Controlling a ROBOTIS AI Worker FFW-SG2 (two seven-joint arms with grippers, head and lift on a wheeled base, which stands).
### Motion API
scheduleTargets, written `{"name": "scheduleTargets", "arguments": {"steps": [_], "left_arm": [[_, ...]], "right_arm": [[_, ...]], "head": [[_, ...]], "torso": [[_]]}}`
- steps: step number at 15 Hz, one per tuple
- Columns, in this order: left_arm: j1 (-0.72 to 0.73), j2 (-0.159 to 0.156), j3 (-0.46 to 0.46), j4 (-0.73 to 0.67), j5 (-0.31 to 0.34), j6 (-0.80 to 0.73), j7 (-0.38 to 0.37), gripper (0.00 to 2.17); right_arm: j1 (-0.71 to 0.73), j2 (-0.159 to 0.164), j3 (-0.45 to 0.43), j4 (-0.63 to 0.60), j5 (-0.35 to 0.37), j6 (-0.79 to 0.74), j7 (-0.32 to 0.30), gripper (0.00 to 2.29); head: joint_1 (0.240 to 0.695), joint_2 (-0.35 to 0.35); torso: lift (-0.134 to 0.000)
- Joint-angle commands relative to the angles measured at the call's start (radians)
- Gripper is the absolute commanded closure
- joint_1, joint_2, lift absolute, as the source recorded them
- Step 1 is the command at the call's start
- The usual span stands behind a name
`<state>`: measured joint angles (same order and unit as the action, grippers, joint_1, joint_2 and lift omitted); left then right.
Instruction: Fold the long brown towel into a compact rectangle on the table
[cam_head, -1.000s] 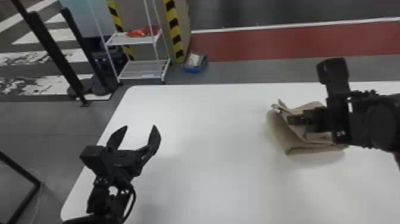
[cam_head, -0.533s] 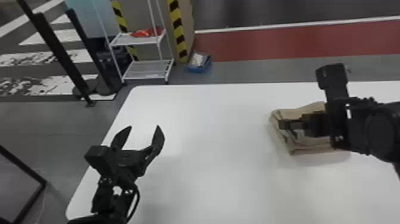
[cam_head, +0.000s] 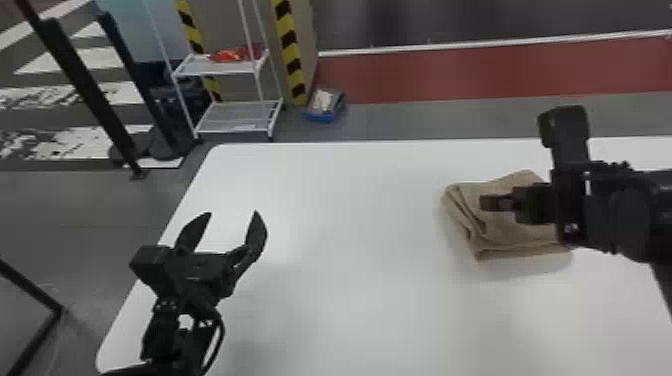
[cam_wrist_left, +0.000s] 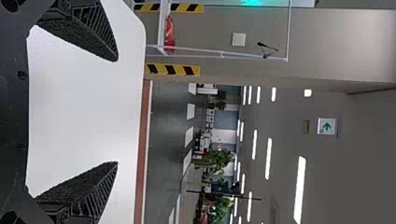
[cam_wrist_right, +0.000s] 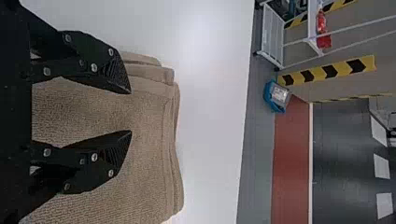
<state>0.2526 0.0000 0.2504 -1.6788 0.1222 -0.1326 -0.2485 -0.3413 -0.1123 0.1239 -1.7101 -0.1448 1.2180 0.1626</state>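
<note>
My right claw (cam_wrist_right: 131, 112) is half open over the brown towel (cam_head: 520, 236), gripping nothing. The towel's raised far-left corner has dropped flat, so I judge this fold laid, though the left edge looks uneven. The bundle sits right on the bench (cam_head: 350, 210), partly behind my arm (cam_head: 615, 210). My left claw (cam_head: 232, 213) is parked wide open, near left.

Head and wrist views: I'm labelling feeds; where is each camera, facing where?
Head view: on the head, forward-down at the table; left gripper, right gripper visible.
Left wrist view: on that wrist, across table into room; its fingers.
Right wrist view: on that wrist, over towel to floor; its fingers.
Head and right wrist views share the towel.
</note>
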Motion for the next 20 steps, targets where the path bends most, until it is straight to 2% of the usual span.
{"name": "scheduleTargets", "arguments": {"steps": [1,4,9,15,20], "left_arm": [[-0.004,-0.003,-0.003,0.001,-0.001,0.0,0.0,0.09],[-0.009,-0.003,-0.005,0.001,-0.001,0.0,-0.002,0.09],[-0.01,-0.003,-0.003,0.005,-0.001,0.0,0.0,0.09],[-0.016,-0.003,-0.005,0.011,-0.001,0.0,0.0,0.09],[-0.018,-0.003,-0.005,0.016,-0.001,0.0,0.0,0.09]], "right_arm": [[-0.025,0.0,0.026,0.067,0.016,-0.025,0.002,2.16],[-0.019,0.0,0.059,0.089,0.025,-0.034,0.034,2.16],[0.034,0.0,0.088,0.046,0.007,-0.016,0.091,2.16],[0.123,-0.001,0.088,-0.103,-0.012,0.033,0.196,2.16],[0.174,-0.006,0.085,-0.178,-0.009,0.088,0.255,2.16]], "head": [[0.695,0.165],[0.695,0.163],[0.695,0.198],[0.695,0.24],[0.695,0.27]], "torso": [[-0.123],[-0.123],[-0.123],[-0.123],[-0.123]]}}
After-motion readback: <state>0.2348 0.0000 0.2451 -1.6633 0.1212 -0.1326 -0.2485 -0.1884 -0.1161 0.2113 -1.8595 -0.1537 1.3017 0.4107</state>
